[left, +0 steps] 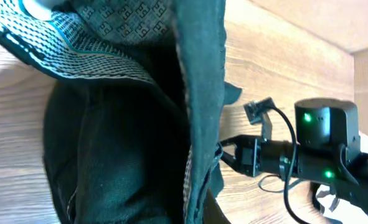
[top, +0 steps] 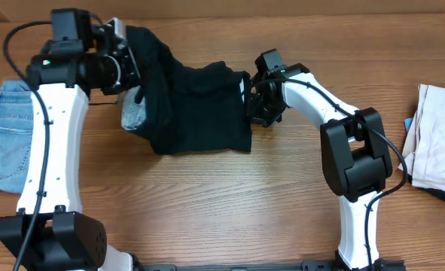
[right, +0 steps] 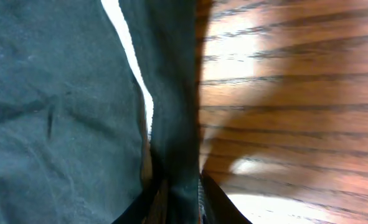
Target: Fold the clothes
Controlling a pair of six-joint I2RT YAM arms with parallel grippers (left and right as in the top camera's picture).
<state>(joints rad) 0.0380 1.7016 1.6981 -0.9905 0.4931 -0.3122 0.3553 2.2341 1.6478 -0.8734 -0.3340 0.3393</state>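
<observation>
**Keep the span taut**

The shirt (top: pixel 199 113) sags to mid-table (top: pixel 207 203), between both arms. The right gripper (top: pixel 248 102) is part open at its edge. Farther back, the left gripper (top: pixel 129 64) seems clamped on bunched cloth. Once both grip it, they should move evenly to avoid slack.

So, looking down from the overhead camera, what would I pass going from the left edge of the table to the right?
light-blue jeans → left gripper, holding one end of the cloth → black garment → right gripper, part open at the other end → cream garments
</observation>
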